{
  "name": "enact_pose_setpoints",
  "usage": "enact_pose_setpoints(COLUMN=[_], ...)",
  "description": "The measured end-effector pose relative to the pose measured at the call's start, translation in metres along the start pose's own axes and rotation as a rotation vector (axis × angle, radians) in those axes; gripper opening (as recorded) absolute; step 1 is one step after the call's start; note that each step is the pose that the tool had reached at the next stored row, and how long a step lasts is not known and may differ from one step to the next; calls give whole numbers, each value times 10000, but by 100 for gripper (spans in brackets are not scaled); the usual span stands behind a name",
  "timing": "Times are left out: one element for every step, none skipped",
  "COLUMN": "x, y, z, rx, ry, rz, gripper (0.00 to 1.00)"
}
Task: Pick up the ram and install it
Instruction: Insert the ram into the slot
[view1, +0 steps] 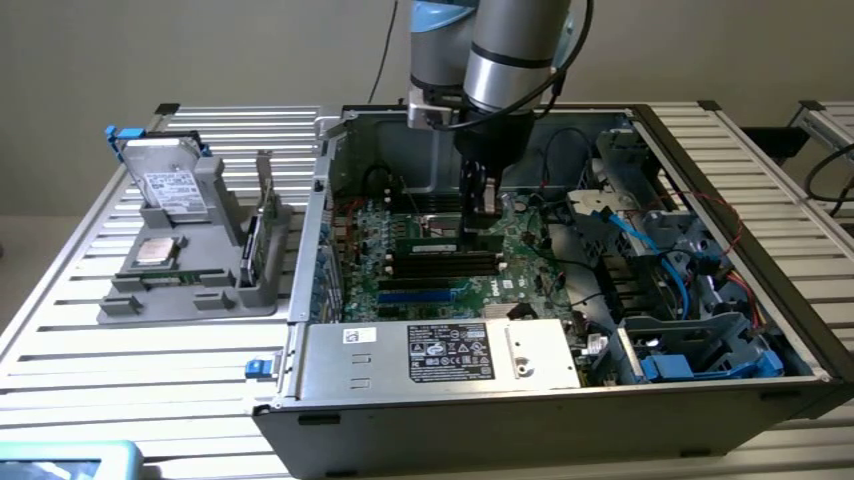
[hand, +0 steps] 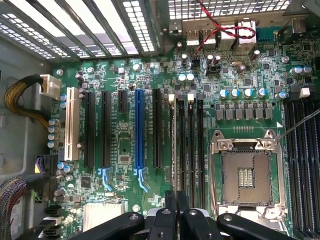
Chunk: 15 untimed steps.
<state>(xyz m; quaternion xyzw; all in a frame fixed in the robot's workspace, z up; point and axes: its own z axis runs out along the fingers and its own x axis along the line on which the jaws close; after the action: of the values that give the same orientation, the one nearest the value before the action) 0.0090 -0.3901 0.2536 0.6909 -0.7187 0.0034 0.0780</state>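
The ram (view1: 434, 245) stands on edge among the black memory slots (view1: 441, 266) of the motherboard (view1: 514, 240), its long axis running along them, across the exterior view. The gripper (view1: 478, 205) hangs just above its end toward the exterior view's right, jaws pinched together, apparently gripping nothing.

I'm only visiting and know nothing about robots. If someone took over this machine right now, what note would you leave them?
Claw: shut, nothing between its fingers, low inside the open computer case, just above the memory slots.
Ram: out of the claw, standing upright in one slot on the motherboard, next to empty black slots.
Done: ram picked up and set into a slot.
Left: whether it is fully pressed home cannot be seen; check its seating.
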Motion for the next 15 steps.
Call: enact_pose_setpoints(x=[0,-1,-1,-1,-2,-2,-1,0,2,3,5,9,13,16,21], y=[0,-1,0,0,0,0,-1,0,0,-2,-2,-2,-2,-2,-1], z=[5,9,13,16,19,23,25,27,30,33,35,36,37,39,40], rx=[0,1,1,2,3,3,3,3,3,3,4,3,4,5,6], ry=[1,2,3,5,6,7,9,10,10,10,11,15,17,17,19], rz=[-3,-10,-15,-20,-26,-34,-43,-53,-68,-83,-98,-111,-123,-135,-147], gripper=[12,12,12,12,12,12,12,12,12,12,12,12,12,12,12])
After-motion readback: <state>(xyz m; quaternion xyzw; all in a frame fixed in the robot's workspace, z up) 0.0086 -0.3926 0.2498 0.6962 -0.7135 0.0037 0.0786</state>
